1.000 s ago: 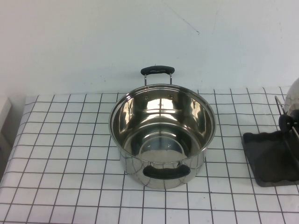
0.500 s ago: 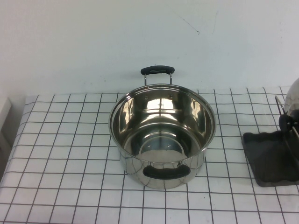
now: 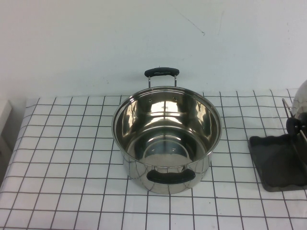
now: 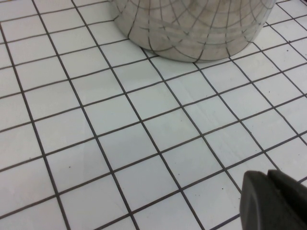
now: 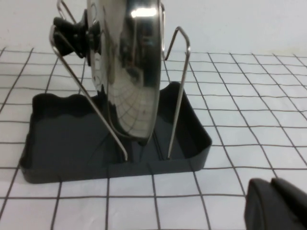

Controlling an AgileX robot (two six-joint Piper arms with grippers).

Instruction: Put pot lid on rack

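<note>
The shiny steel pot lid [image 5: 129,72] stands on edge between the rack's wire uprights [image 5: 177,91], its black knob [image 5: 72,31] to one side. The rack's dark grey tray [image 5: 62,139] lies under it. In the high view the lid [image 3: 301,98] and the rack [image 3: 280,160] sit at the table's right edge, partly cut off. My right gripper [image 5: 276,203] is shut and empty, hovering over the tiles a short way from the rack. My left gripper [image 4: 273,199] is shut and empty above the tiles near the pot's outer wall [image 4: 192,28]. Neither arm shows in the high view.
A deep steel pot [image 3: 167,136] with two black handles stands open and without contents in the middle of the white tiled table [image 3: 72,167]. A white wall rises behind it. A pale object [image 3: 4,115] pokes in at the left edge.
</note>
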